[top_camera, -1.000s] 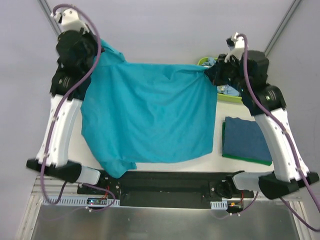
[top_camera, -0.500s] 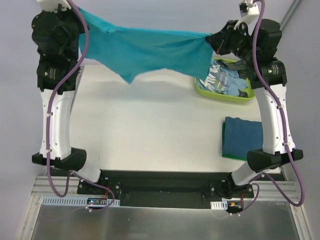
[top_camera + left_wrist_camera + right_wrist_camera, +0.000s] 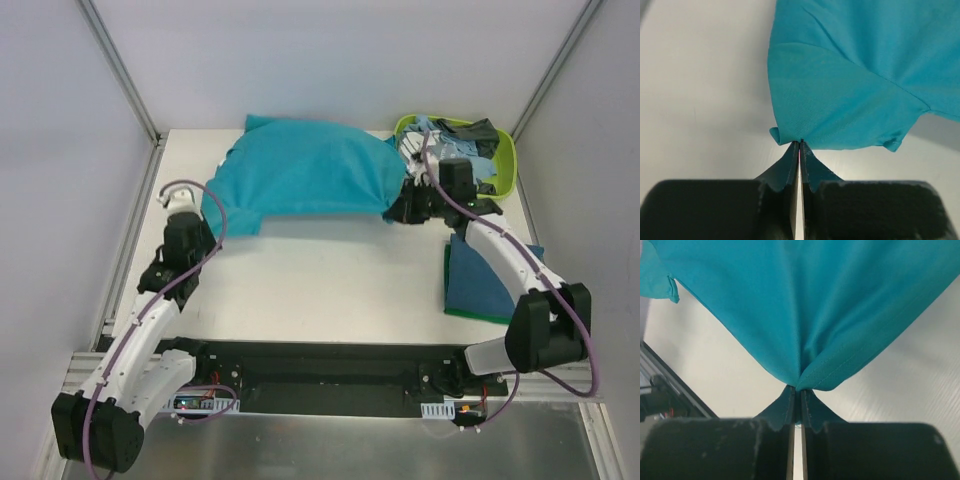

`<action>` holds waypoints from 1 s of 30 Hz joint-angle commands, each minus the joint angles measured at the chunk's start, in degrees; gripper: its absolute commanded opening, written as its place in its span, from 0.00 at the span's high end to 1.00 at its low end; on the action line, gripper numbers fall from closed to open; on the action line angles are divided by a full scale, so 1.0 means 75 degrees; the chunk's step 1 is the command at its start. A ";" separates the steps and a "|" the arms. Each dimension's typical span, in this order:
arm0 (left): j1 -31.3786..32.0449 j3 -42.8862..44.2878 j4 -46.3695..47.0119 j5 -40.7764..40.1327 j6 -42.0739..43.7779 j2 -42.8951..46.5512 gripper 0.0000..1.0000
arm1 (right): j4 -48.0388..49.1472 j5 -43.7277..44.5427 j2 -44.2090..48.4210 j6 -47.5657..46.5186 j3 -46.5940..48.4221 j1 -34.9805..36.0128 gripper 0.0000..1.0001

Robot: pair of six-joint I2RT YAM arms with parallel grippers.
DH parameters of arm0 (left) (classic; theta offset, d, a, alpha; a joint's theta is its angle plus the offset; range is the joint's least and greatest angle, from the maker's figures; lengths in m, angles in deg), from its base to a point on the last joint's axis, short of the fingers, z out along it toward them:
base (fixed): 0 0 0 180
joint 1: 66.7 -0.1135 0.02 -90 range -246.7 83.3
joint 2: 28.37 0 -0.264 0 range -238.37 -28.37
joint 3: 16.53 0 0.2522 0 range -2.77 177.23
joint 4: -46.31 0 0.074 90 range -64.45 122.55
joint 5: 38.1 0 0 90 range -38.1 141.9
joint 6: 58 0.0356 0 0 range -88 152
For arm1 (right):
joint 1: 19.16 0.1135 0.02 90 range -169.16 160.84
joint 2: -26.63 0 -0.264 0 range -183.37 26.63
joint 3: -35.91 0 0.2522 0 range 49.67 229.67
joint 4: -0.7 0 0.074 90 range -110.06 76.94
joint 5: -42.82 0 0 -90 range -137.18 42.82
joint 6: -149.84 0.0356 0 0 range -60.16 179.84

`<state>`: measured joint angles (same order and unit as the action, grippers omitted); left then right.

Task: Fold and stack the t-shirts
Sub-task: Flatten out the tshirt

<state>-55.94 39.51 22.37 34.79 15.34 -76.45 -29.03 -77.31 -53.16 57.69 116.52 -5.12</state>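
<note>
Nearest me, on the right of the worktop (image 3: 300,275), a folded dark blue t-shirt (image 3: 490,275) lies on a green one (image 3: 480,317). Further in, the left arm's jaws are pinched shut on an edge of the teal t-shirt (image 3: 305,175), and the right arm's jaws grip its opposite edge. The teal t-shirt is held spread in the air toward the far side, beside a lime tub (image 3: 509,160) heaped with more shirts (image 3: 455,150).
</note>
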 commanded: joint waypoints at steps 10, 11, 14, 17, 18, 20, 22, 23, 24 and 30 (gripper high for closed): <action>-0.0076 -0.3117 -0.0294 0.1121 -0.3530 0.0749 1.00 | 0.1297 -0.0180 -0.0589 0.0719 -0.3287 0.0260 0.91; -0.0076 -0.3211 -0.0597 0.1027 -0.3694 0.0889 1.00 | 0.1274 -0.0108 -0.0484 0.0790 -0.3439 0.0284 0.91; -0.0076 -0.3422 -0.1465 0.0816 -0.4304 0.1357 1.00 | 0.1145 0.0255 -0.0156 0.1013 -0.3744 0.0389 0.89; -0.0076 -0.3575 -0.2133 0.0862 -0.4609 0.1955 1.00 | 0.1004 0.0490 0.0301 0.1154 -0.3991 0.0483 0.89; -0.0076 -0.3564 -0.2310 0.0909 -0.4703 0.2131 1.00 | 0.0957 0.0560 0.0500 0.1212 -0.4096 0.0518 0.89; -0.0076 -0.3482 -0.2731 0.1014 -0.4751 0.2412 1.00 | 0.0783 0.0642 0.0863 0.1330 -0.4214 0.0553 0.89; -0.0076 -0.3307 -0.3025 0.1061 -0.4681 0.2554 1.00 | 0.0350 0.0770 0.1168 0.1365 -0.4191 0.0577 0.87; -0.0076 -0.3166 -0.3200 0.1062 -0.4727 0.2554 1.00 | 0.0092 0.0887 0.1297 0.1365 -0.4133 0.0588 0.85; -0.0076 -0.3084 -0.3388 0.1096 -0.4739 0.2543 1.00 | -0.0142 0.1039 0.1415 0.1377 -0.4097 0.0589 0.85; -0.0064 -0.2802 -0.3998 0.1728 -0.5031 0.2344 1.00 | -0.1011 0.1544 0.1931 0.1541 -0.4097 0.0588 0.83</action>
<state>-55.94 16.15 -2.48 43.91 -19.74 -57.95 -30.34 -69.35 -41.33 67.54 85.33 -1.05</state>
